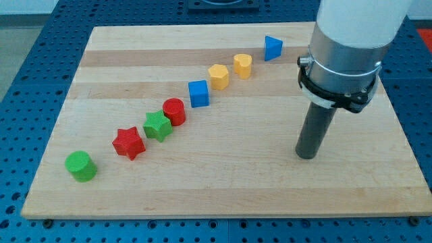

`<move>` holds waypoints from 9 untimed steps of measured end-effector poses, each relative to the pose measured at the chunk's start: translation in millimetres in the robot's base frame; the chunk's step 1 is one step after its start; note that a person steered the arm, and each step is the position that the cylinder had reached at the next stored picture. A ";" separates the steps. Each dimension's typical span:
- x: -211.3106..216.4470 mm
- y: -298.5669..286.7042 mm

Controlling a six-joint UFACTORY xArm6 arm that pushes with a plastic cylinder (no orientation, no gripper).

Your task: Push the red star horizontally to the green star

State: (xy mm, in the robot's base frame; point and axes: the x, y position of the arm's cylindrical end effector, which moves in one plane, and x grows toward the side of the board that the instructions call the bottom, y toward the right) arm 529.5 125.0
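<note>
The red star (pixel 128 143) lies on the wooden board at the view's lower left. The green star (pixel 157 126) sits just up and to its right, almost touching it. My tip (pixel 307 156) rests on the board at the view's right, far from both stars, with nothing between it and them along the lower board.
Blocks form a diagonal line: a green cylinder (pixel 81 166) at lower left, a red cylinder (pixel 174 111), a blue cube (pixel 198 93), a yellow hexagon (pixel 219 76), a yellow block (pixel 243 65), a blue block (pixel 273 48). The board (pixel 223 189) is edged by a blue perforated table.
</note>
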 end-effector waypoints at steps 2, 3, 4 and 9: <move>2.1 -95.5; 2.1 -97.9; 2.1 -103.3; 46.1 -146.0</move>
State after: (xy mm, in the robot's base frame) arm 575.6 -21.0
